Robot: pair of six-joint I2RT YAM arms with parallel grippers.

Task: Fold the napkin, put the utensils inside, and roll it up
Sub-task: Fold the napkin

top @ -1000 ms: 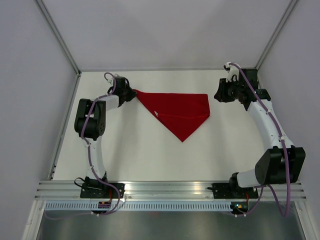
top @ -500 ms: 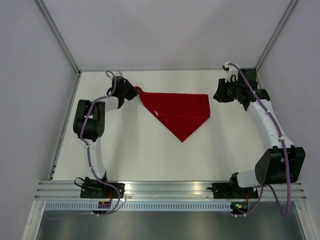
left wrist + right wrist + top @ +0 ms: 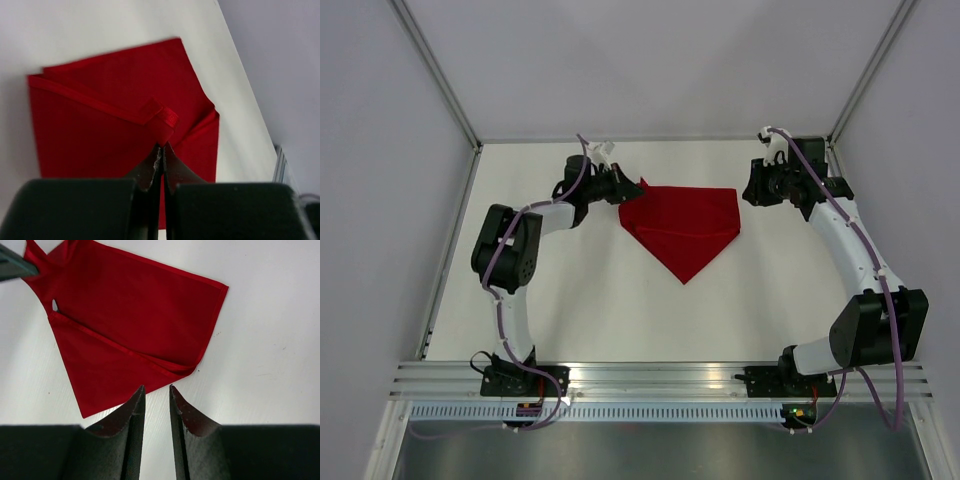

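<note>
The red napkin (image 3: pixel 685 225) lies folded into a triangle on the white table, its point toward the arms. My left gripper (image 3: pixel 636 188) is shut on the napkin's left corner, and that corner is lifted and folded over toward the middle (image 3: pixel 163 146). The pinched corner bunches right at the fingertips above the rest of the napkin (image 3: pixel 100 130). My right gripper (image 3: pixel 748 188) hovers just off the napkin's right corner, open, with only bare table between its fingers (image 3: pixel 156 386). The napkin (image 3: pixel 135 315) fills the upper part of the right wrist view. No utensils are in view.
The white table (image 3: pixel 580 300) is enclosed by pale walls at the left, back and right. A metal rail (image 3: pixel 660 375) with both arm bases runs along the near edge. The left gripper's fingertip (image 3: pixel 15 262) shows at the top left of the right wrist view.
My left gripper closed on the napkin's left corner and carried it to the right and up, shortening the napkin's left side. The right arm barely moved.
</note>
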